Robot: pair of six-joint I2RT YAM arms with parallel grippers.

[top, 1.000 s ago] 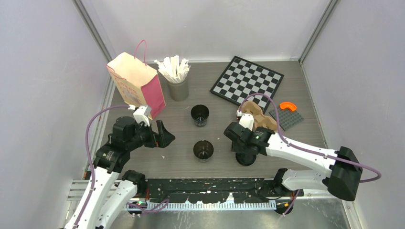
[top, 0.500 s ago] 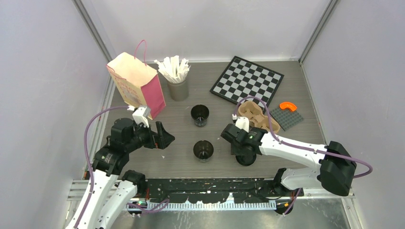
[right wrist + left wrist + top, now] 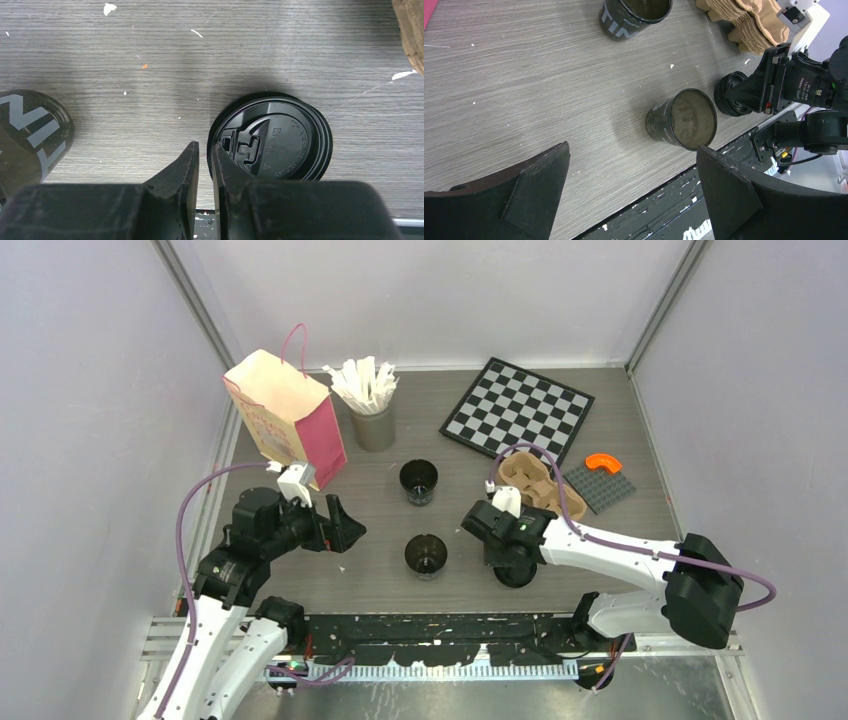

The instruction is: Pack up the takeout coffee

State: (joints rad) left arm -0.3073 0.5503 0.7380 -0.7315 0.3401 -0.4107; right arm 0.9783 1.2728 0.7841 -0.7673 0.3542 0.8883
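The lid lies at the desk's near edge. The right gripper is nearly together at its left rim; whether it grips is unclear. The left gripper is wide apart. The near cup and far cup stand open mid-desk, with only part of their white lettering showing.

Cup cut off at left edge; carrier clipped at right.

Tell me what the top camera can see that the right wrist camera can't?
Only the top camera shows the pink bag, the chessboard, the grey cup of white sticks and the far black cup. Only the right wrist camera shows the sip tab and tiny raised writing on the black lid, with the right gripper holding its jaws nearly together at the lid's edge. Both show that lid, the near black cup, a bit of the brown carrier and the grey table.
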